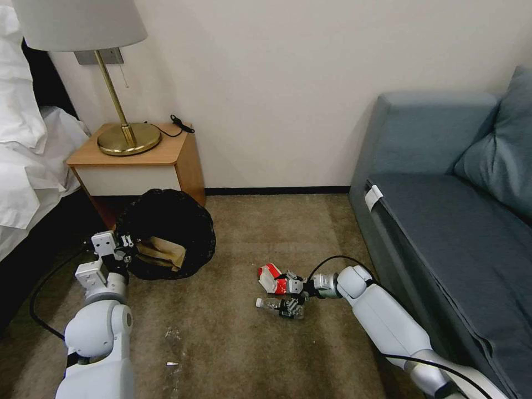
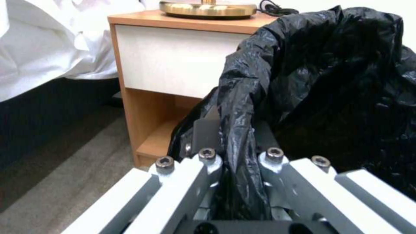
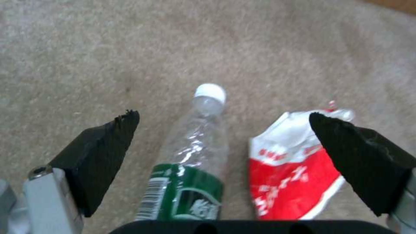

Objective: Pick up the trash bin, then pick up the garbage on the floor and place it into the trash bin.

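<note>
The left gripper [image 2: 236, 156] pinches the trash bin's [image 1: 166, 233] bag-covered rim. The right gripper [image 3: 225, 136] hangs wide open, empty, over the bottle [image 3: 195, 159] and red packet [image 3: 290, 172] on the carpet [image 1: 233, 332].

My left arm reaches forward low on my left, forearm rising to the wrist, and my left gripper [image 1: 123, 250] is clamped on the trash bin [image 1: 166, 233] at its rim; in the left wrist view both fingers [image 2: 207, 136] pinch a fold of the black liner. My right arm stretches out across the front, elbow bent, wrist tilted down and low over the floor. My right gripper [image 1: 292, 296] points leftward, its dark fingertips [image 3: 104, 146] spread wide, gripping nothing.
</note>
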Motion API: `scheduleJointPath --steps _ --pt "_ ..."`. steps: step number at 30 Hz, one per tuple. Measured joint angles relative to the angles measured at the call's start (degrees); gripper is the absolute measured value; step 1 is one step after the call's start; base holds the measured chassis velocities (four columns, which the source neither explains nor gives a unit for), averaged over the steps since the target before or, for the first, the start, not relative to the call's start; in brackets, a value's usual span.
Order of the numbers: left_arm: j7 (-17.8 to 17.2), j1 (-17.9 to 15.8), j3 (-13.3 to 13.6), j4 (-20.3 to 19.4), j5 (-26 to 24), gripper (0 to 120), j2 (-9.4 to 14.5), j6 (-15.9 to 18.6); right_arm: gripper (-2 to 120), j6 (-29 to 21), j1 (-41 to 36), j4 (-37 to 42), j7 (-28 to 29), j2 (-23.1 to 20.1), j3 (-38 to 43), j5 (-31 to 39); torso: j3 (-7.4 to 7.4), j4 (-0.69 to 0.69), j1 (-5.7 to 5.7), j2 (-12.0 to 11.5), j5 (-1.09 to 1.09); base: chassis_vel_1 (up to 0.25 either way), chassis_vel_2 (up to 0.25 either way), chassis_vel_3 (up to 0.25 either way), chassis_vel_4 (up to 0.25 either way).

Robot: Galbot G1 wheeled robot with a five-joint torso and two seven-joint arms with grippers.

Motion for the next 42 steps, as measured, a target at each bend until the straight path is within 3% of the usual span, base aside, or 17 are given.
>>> scheduleJointPath --steps 7,25,28,31,34,42 --pt "0.00 0.24 -0.59 -0.36 -0.12 4 0.02 0.00 100 -2.45 -0.19 -2.39 5.77 0.54 -1.08 -1.72 0.00 0.00 0.00 0.00 -0.01 0.000 0.000 0.000 0.000" --pt "0.06 1.24 -1.88 -1.85 -1.36 4 0.33 0.11 100 -1.51 -0.90 -8.39 6.77 2.63 0.94 -6.42 0.00 0.00 0.00 0.00 0.00 0.000 0.000 0.000 0.000" --pt "0.06 1.28 -1.95 -1.85 -1.44 4 0.35 0.12 93 -1.05 -0.98 -8.99 6.77 2.66 1.50 -6.48 0.00 0.00 0.00 0.01 0.00 0.000 0.000 0.000 0.000" --pt "0.07 1.27 -1.90 -1.86 -1.48 4 0.35 0.12 77 -0.86 -1.46 -9.39 6.94 2.67 2.22 -6.33 0.00 0.00 0.00 0.01 0.00 0.000 0.000 0.000 0.000" --pt "0.07 1.24 -1.82 -1.86 -1.49 4 0.35 0.12 73 -0.86 -1.61 -9.47 7.06 2.67 2.46 -6.21 0.00 0.00 0.00 0.01 0.00 0.000 0.000 0.000 0.000" --pt "0.07 1.13 -1.35 -1.65 -1.43 4 0.41 0.16 39 -0.87 -2.45 -9.06 7.32 2.36 3.15 -5.36 0.00 0.00 0.00 0.01 0.00 0.000 0.000 0.000 0.000"
